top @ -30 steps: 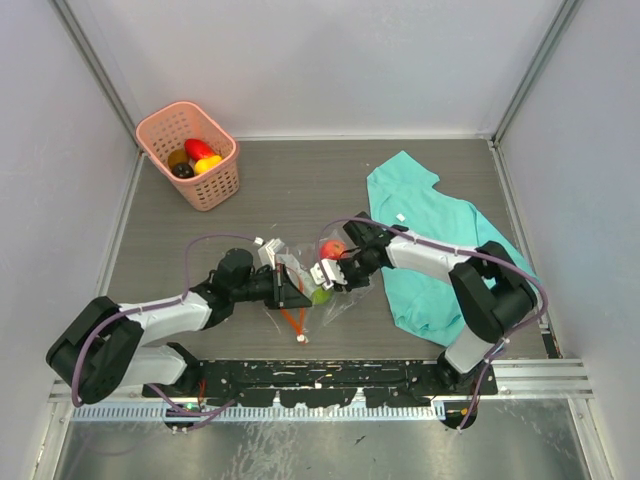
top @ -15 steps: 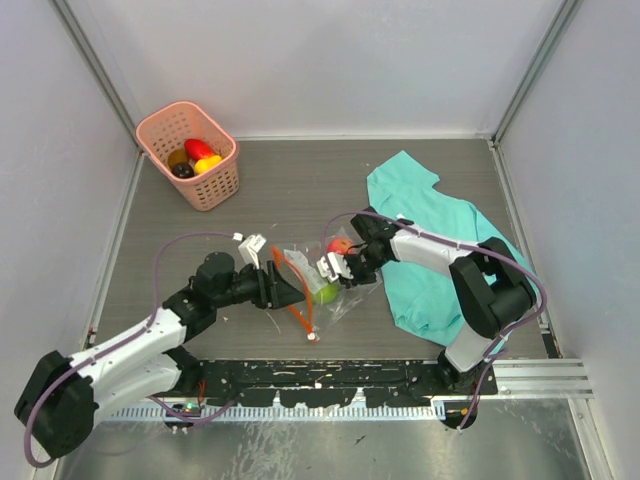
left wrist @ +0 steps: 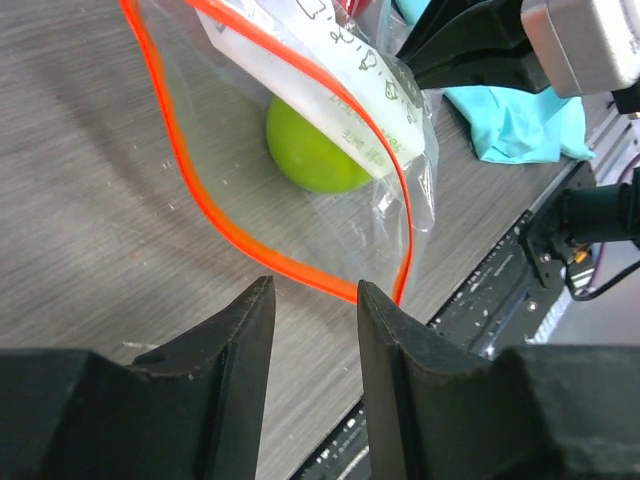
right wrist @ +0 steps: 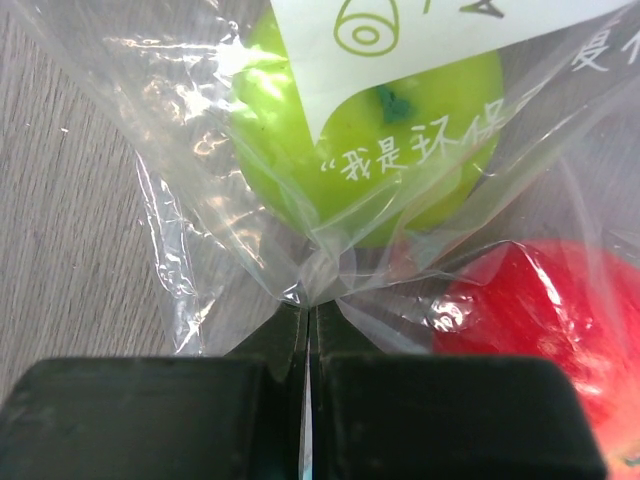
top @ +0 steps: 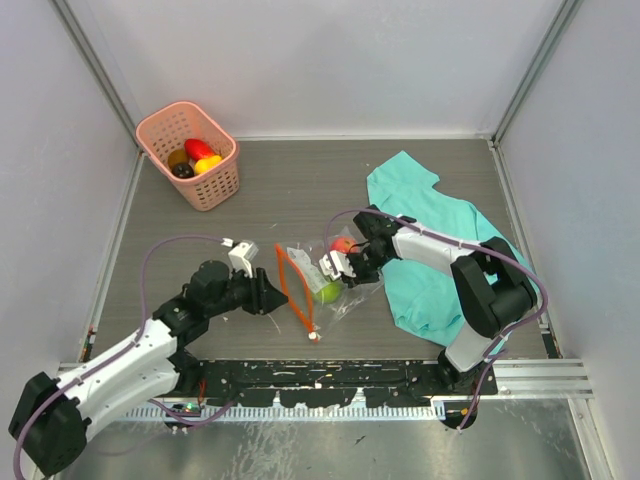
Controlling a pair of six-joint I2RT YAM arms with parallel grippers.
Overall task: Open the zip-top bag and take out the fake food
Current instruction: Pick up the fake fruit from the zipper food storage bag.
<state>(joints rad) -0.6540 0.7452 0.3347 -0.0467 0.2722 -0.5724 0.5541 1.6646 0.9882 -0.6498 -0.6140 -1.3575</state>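
The zip-top bag (top: 312, 275) lies mid-table with its red-orange zip strip (left wrist: 250, 245) spread into an open loop. A green fruit (left wrist: 312, 150) and a red fruit (right wrist: 545, 300) of the fake food sit inside it, and the green one (right wrist: 400, 120) shows behind the white label. My left gripper (top: 270, 297) is just left of the bag's mouth, open, with nothing between its fingers (left wrist: 312, 292). My right gripper (top: 347, 268) is at the bag's far end, shut on a pinch of the clear plastic (right wrist: 309, 303).
A pink basket (top: 225, 185) at the back left holds red, yellow and dark fake food. A teal cloth (top: 430, 235) lies to the right under the right arm. The black base rail (top: 330, 375) runs along the near edge, close to the zip's white slider (top: 313, 337).
My left gripper let go of the bag's mouth and drew back to the left. The zip strip now gapes open. My right gripper closed on the bag's plastic.
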